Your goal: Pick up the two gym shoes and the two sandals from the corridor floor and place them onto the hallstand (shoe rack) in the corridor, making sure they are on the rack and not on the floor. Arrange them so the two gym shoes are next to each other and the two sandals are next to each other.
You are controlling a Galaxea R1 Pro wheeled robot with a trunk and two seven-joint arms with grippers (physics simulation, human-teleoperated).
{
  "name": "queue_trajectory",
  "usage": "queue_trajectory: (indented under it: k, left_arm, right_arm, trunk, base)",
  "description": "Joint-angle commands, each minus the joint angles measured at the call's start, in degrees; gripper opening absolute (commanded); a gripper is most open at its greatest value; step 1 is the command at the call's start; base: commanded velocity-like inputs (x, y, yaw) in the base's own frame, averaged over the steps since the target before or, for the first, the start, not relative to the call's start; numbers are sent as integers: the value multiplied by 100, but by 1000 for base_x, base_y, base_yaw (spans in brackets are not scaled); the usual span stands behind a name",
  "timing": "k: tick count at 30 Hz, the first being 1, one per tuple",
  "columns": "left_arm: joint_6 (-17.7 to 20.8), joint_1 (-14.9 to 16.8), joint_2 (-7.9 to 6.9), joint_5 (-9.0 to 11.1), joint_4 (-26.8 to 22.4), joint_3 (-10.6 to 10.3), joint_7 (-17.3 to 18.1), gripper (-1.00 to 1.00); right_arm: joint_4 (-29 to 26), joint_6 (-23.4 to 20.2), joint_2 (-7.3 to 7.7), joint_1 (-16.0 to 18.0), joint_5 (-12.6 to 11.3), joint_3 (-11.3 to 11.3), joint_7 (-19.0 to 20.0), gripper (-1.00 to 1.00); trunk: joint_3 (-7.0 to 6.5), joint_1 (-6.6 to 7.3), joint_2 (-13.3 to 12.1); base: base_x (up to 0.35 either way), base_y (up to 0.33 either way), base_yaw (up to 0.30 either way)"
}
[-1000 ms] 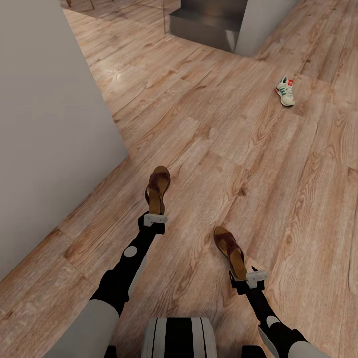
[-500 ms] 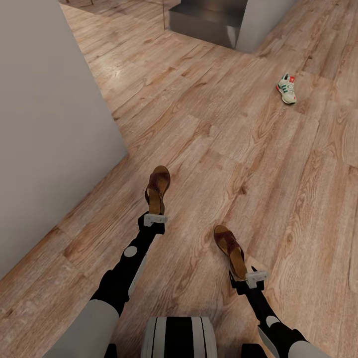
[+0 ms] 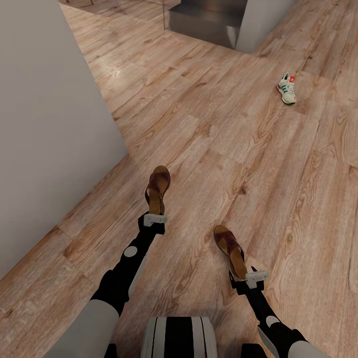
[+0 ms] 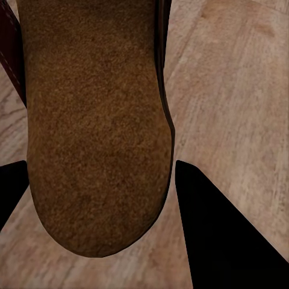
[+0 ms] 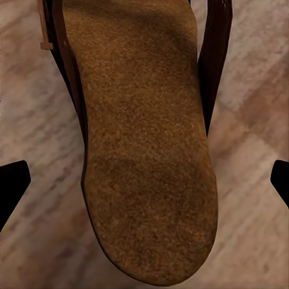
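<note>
Above the corridor floor (image 3: 238,149), the left gripper (image 3: 154,218) clamps 1 sandal (image 3: 157,189) (image 3: 230,250) by its heel and the right gripper is open around the heel of the other, toes pointing forward. 1 gym shoe (image 3: 287,89) lies far ahead at right, lengthwise away.

In the head view, the heel of the left sandal (image 3: 157,191) is covered by the left gripper (image 3: 153,216), and the heel of the right sandal (image 3: 230,250) by the right gripper (image 3: 247,276). The gym shoe (image 3: 287,88), far off at 1 o'clock, is too small for its laces to be made out. A grey block (image 3: 209,22) at 12 o'clock is cut off by the top edge.
</note>
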State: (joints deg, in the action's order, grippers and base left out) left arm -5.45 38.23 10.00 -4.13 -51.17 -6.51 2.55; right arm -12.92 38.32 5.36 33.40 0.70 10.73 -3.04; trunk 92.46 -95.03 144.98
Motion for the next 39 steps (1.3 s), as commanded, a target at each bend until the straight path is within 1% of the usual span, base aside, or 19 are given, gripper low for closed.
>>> queue_trajectory:
  k: [1,2,5,18,20,39]
  left_arm:
    - [0,0,0,-18,-2,0,0,-100]
    - [0,0,0,-18,-1,0,0,-100]
    - [0,0,0,-18,1,0,0,-100]
    - [0,0,0,-18,2,0,0,-100]
    - [0,0,0,-18,2,0,0,-100]
    - [0,0,0,-18,2,0,0,-100]
  right_arm:
    - [0,0,0,0,0,0,-1,100]
    - [0,0,0,0,0,0,-1,100]
    - [0,0,-3,0,0,-1,-2,100]
    - [0,0,-17,0,0,-1,-2,100]
    - [0,0,-17,0,0,-1,-2,100]
    - [0,0,-18,0,0,-1,-4,100]
  trunk:
    - [0,0,0]
    - [0,0,0]
    - [66,-8,4]
    - [66,-8,4]
    - [111,-13,7]
    - [111,-13,7]
  base:
    - [0,0,0]
    - [0,0,0]
    - [0,0,0]
    - [0,0,0]
    - [0,0,0]
    - [0,0,0]
